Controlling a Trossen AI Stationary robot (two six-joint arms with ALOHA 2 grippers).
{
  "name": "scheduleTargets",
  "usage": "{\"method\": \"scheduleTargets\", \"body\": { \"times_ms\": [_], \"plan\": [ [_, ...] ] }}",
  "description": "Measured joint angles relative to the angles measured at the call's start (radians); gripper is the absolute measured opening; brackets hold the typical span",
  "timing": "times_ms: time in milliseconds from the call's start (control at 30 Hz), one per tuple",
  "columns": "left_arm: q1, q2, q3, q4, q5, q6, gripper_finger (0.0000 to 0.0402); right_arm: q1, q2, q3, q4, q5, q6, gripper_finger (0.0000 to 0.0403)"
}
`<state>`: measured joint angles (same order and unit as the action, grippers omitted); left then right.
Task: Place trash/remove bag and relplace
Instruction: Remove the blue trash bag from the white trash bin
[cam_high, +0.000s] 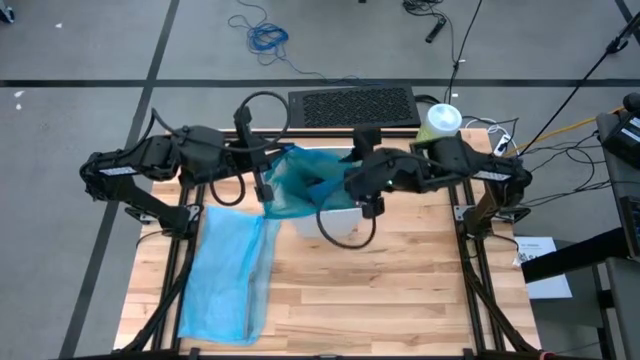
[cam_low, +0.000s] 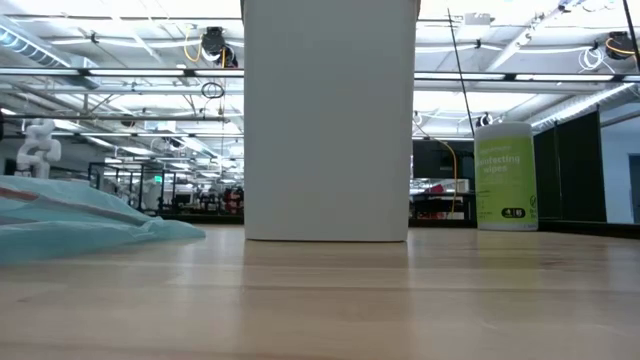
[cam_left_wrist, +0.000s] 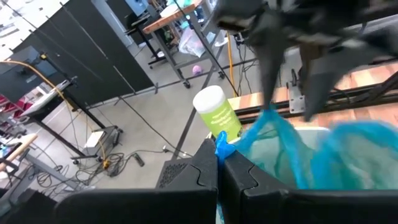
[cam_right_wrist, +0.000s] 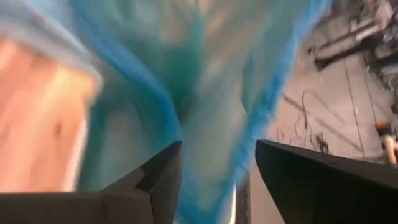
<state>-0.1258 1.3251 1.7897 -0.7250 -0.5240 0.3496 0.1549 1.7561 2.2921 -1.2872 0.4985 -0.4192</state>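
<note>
Left gripper (cam_left_wrist: 219, 163) clenched on teal bag (cam_high: 305, 180) over white bin (cam_low: 330, 120)—right gripper (cam_right_wrist: 217, 171) released; canister (cam_high: 441, 121) behind.

The bag (cam_high: 305, 180) is teal-green with bluer edges — darker than the pale sky-blue bag (cam_high: 228, 270) lying on the light, striped wood table (cam_high: 400, 290). The bin (cam_low: 330, 120) is plain white. The canister (cam_low: 506, 175) is lime green with a white lid — both arms are black.
</note>
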Motion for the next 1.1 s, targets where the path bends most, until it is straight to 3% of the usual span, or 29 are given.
{"method": "scheduleTargets", "body": {
  "times_ms": [100, 233, 300, 733, 833, 967, 1100],
  "plan": [
    [-0.006, 0.000, 0.000, 0.000, 0.000, 0.000, 0.0000, -0.037, 0.000, 0.000, -0.032, -0.048, -0.003, 0.0202],
    [-0.007, 0.000, 0.000, 0.000, 0.000, 0.004, 0.0000, -0.068, 0.000, 0.000, 0.025, -0.285, 0.001, 0.0198],
    [-0.008, 0.000, 0.000, 0.000, 0.000, 0.004, 0.0000, -0.075, 0.005, 0.000, 0.052, -0.350, 0.000, 0.0191],
    [-0.008, 0.000, 0.000, -0.006, 0.000, 0.003, 0.0000, -0.133, 0.154, -0.002, 0.072, -0.399, -0.046, 0.0145],
    [-0.008, 0.000, 0.000, -0.025, 0.000, 0.002, 0.0000, -0.136, 0.167, -0.002, 0.097, -0.394, -0.055, 0.0106],
    [-0.008, 0.000, 0.000, -0.030, 0.000, -0.002, 0.0000, -0.121, 0.160, -0.002, 0.111, -0.395, -0.073, 0.0017],
    [-0.008, 0.000, 0.000, -0.030, 0.000, -0.002, 0.0000, -0.105, 0.136, -0.002, 0.108, -0.395, -0.054, 0.0015]
  ]
}}
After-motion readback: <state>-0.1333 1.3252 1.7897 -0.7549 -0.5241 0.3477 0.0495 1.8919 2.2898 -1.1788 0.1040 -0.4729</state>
